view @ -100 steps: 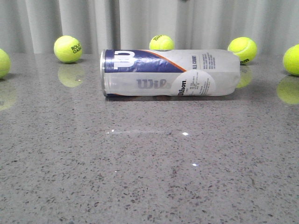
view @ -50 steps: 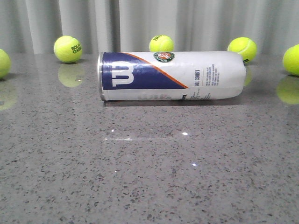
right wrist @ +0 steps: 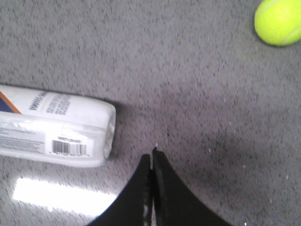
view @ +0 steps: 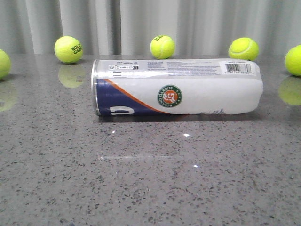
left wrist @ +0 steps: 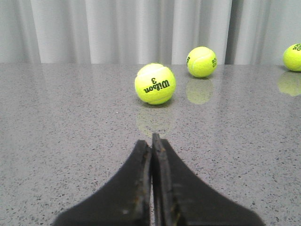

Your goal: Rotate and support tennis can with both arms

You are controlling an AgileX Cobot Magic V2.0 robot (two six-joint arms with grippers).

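The long clear plastic tennis can (view: 176, 93) has rolled nearer on the grey speckled surface (view: 150, 179), round badge now frontward; rotation is evidently underway. Both jaws are pressed together, empty.

Tennis can (view: 176, 88) lengthwise on table (view: 150, 179), balls (view: 162, 46) behind.

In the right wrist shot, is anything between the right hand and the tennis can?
No. Right wrist view shows only bare grey tabletop between the shut right hand and the tennis can.

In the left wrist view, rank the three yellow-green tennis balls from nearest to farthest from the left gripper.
1. Yellow-green tennis ball marked Wilson 3, just ahead of the shut left gripper.
2. Ball behind it, nearer the curtain.
3. Ball cut off at the frame's edge, farthest aside.
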